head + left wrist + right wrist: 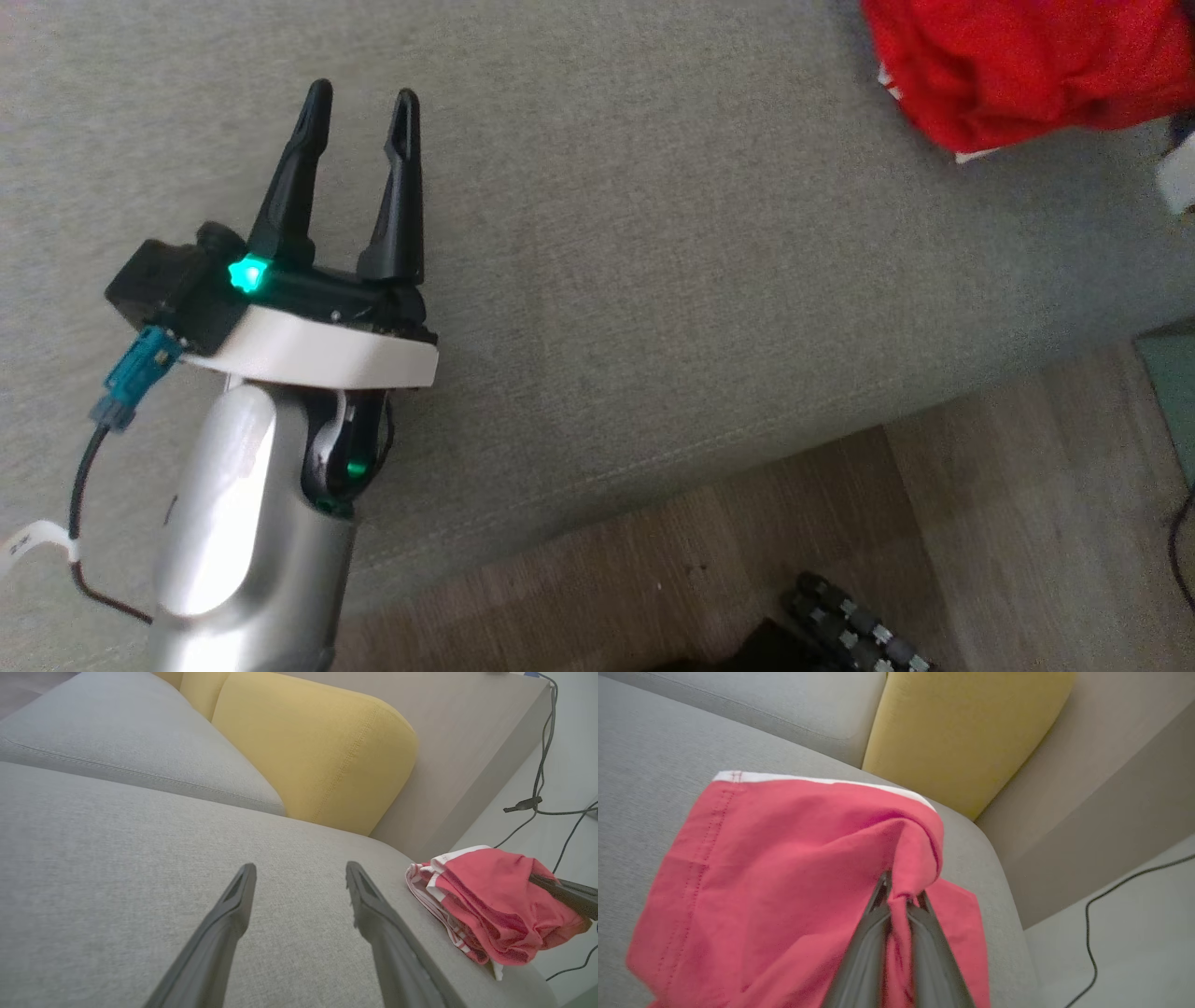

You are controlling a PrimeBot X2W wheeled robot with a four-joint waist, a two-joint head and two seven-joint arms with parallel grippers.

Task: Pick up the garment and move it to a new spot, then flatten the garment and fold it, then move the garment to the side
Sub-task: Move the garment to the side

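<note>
The garment [1027, 65] is red with white trim and lies bunched at the far right end of the grey sofa seat [653, 233]. In the right wrist view, my right gripper [901, 896] is shut on a raised fold of the garment [784, 868]. The left wrist view shows the garment [490, 905] folded in a heap at the seat's corner, with the right gripper's dark fingers [565, 893] pinching its far side. My left gripper [359, 98] hovers open over bare seat fabric, well to the left of the garment, with nothing between its fingers [233, 905].
A yellow back cushion [317, 751] and a second grey seat cushion [117, 742] lie behind the work area. A beige panel stands beyond the seat's corner. Black cables [542, 802] hang against the pale wall beyond. Wood floor [747, 560] lies below the seat's front edge.
</note>
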